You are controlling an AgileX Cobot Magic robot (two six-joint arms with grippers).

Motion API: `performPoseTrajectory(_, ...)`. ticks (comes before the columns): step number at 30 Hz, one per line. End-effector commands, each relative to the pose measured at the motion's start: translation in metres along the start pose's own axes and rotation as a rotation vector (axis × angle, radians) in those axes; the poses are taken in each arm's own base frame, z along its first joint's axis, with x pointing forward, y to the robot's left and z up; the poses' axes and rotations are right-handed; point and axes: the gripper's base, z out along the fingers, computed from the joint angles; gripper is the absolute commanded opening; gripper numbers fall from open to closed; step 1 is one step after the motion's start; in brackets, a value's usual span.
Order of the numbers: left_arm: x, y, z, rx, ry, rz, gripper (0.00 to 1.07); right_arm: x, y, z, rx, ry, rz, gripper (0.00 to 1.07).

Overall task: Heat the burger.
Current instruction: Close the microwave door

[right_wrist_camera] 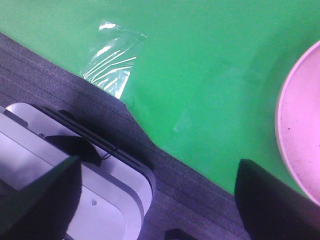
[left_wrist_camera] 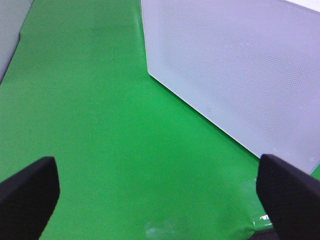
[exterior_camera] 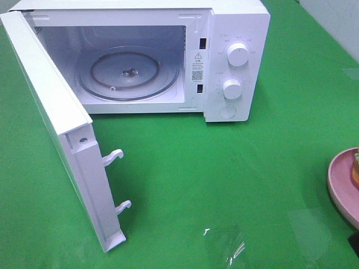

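Observation:
A pink plate (exterior_camera: 343,185) sits at the right edge of the green table, cut off by the frame. Only a sliver of the burger (exterior_camera: 355,168) shows on it. In the right wrist view the plate's rim (right_wrist_camera: 300,125) lies off to one side of my right gripper (right_wrist_camera: 155,200), which is open and empty over the table's front edge. The burger is out of that view. My left gripper (left_wrist_camera: 160,200) is open wide with nothing between its fingers, low over the green cloth beside the microwave door (left_wrist_camera: 240,75).
The white microwave (exterior_camera: 235,56) stands at the back with its door (exterior_camera: 56,129) swung out to the left and its glass turntable (exterior_camera: 129,73) bare. A shiny tape patch (exterior_camera: 224,241) lies on the cloth. A white housing (right_wrist_camera: 75,170) sits below the table edge.

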Motion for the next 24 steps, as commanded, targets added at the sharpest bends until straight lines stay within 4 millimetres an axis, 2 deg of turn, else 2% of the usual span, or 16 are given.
performPoseTrajectory(1, 0.0, 0.0, -0.001, 0.0, -0.012, -0.005, 1.0, 0.025, -0.001, -0.017, 0.003, -0.077, -0.013, 0.77)
performPoseTrajectory(6, 0.0, 0.0, -0.001, 0.0, -0.012, -0.005, 1.0, 0.045, -0.006, -0.028, 0.048, -0.193, 0.021, 0.76)
performPoseTrajectory(9, 0.0, 0.0, -0.001, 0.0, -0.012, -0.005, 1.0, 0.059, -0.01, -0.044, 0.119, -0.341, 0.078, 0.76)
performPoseTrajectory(14, 0.0, 0.0, -0.001, 0.0, -0.012, -0.005, 1.0, 0.077, -0.007, -0.058, 0.199, -0.487, 0.125, 0.76)
performPoseTrajectory(21, 0.0, 0.0, -0.001, 0.0, -0.012, -0.005, 1.0, 0.098, 0.0, -0.069, 0.303, -0.652, 0.186, 0.76)
performPoseTrajectory(24, 0.0, 0.0, -0.001, 0.0, -0.012, -0.005, 1.0, 0.101, 0.001, -0.07, 0.334, -0.672, 0.203, 0.76)
